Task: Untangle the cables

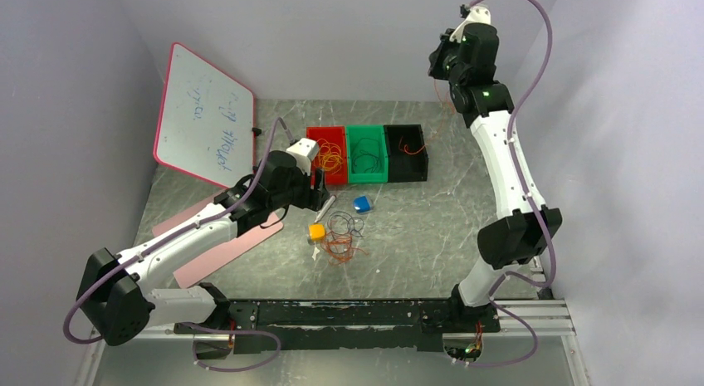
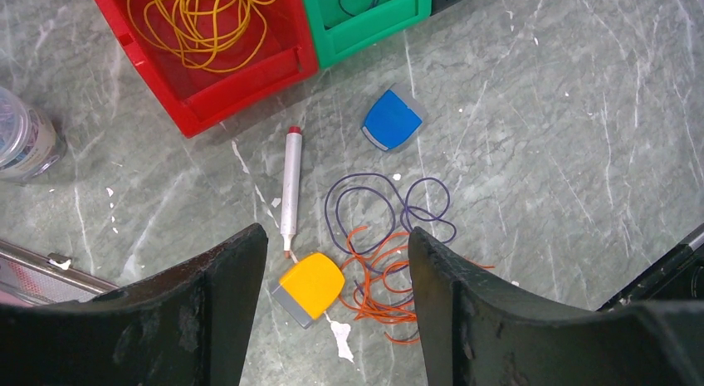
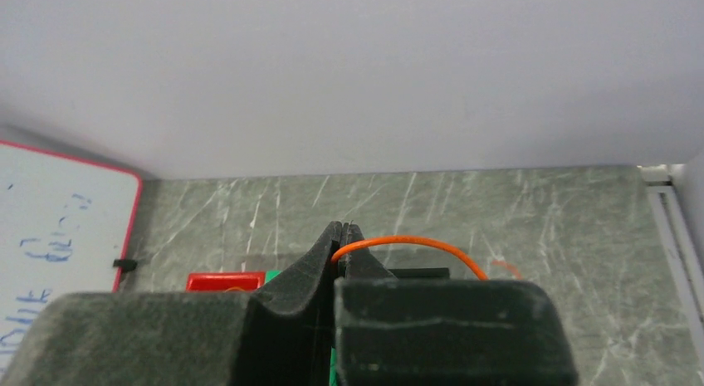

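**A:** Status on the cables?

**B:** Partly sorted, I'd say. There's a yellow coil in the red bin, a dark loop in the green bin, and some orange wire in the black bin.

**A:** What's left?

**B:** One tangle, centre of the overhead view. Orange loops are meshed with purple loops on the table, between the yellow block and the blue block. Separating them looks like the remaining job.

**A:** Left gripper?

**B:** The left gripper is spread wide, empty, hanging by the front of the red bin. In its wrist view the purple loops sit just above the gap between the tips. The orange ones are low centre, hard by the right-hand finger. Contact: none that I can see.

**A:** Right?

**B:** The right gripper is raised high, upper right of the overhead view. It's clenched on a thin orange strand that arcs right from the tips. Can't tell where the far end goes.
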Motion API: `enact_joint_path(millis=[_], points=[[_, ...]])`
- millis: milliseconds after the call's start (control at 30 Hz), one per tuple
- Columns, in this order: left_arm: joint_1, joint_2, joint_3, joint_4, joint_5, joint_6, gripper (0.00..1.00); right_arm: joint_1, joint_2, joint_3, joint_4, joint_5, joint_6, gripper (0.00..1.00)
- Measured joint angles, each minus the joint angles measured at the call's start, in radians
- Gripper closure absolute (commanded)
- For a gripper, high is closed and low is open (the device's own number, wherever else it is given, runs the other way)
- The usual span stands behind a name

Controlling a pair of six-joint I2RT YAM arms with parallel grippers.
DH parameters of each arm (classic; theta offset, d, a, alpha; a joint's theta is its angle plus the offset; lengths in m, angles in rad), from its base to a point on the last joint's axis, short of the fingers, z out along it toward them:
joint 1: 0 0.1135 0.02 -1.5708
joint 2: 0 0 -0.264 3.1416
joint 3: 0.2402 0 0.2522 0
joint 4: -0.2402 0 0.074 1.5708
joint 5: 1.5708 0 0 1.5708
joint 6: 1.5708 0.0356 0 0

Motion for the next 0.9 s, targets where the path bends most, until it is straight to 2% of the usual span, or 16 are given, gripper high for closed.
enact_joint_path(millis=[433,900], points=[[0.000,0.000,0.000,-0.003,0.000,0.000,0.34,0.000,0.104,0.009,0.008,-0.177,0.015,1.00],[0.000,0.006,0.000,-0.007,0.001,0.003,0.36,-0.001,0.107,-0.174,-0.005,-0.241,0.054,1.00]])
